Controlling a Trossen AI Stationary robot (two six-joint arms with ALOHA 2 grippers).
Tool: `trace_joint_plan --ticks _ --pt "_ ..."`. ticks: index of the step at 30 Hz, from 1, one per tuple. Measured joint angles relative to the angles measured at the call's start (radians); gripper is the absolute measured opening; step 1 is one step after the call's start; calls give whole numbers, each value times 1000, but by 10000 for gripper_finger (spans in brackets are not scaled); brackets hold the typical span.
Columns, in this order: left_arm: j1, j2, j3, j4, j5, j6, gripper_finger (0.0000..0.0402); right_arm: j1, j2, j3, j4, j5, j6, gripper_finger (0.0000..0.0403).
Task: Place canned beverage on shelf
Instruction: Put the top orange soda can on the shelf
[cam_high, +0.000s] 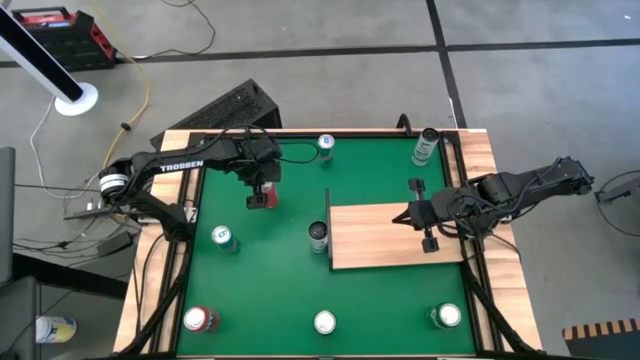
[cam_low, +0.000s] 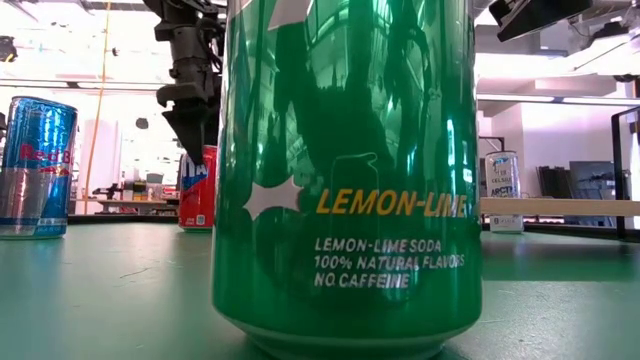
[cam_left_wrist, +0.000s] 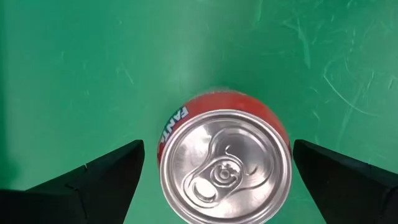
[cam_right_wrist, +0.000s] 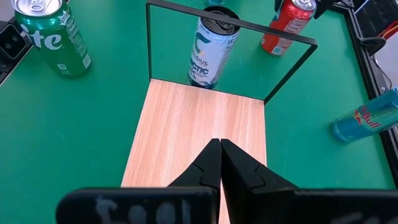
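Looking down from the high view, the left gripper hangs over a red can on the green table, well apart from the shelf, where the right gripper waits.

In the low view a big green can hides much, so the contact is probably not made.

The left wrist view shows the fingers spread on both sides of the can. It looks stiff, smooth and slippery; hold the round wall at middle height.

The right wrist view shows its fingers pressed together.

Right gripper pinched closed over the wooden shelf; ahead of it, past the shelf's dark frame, a pale can stands upright.
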Motion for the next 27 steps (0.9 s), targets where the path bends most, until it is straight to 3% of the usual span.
trace_joint_plan --ticks 6,16,20,27 --pt "0 0 0 -3 -1 -11 381 0 0 0 0 0 4 30" --pt "-1 -1 0 -11 -19 -153 280 0 0 0 0 0 -1 30" --pt "0 -2 0 -35 -38 -369 277 0 0 0 0 0 -25 30" --pt "3 -2 1 -88 -42 -893 301 0 0 0 11 0 -57 30"
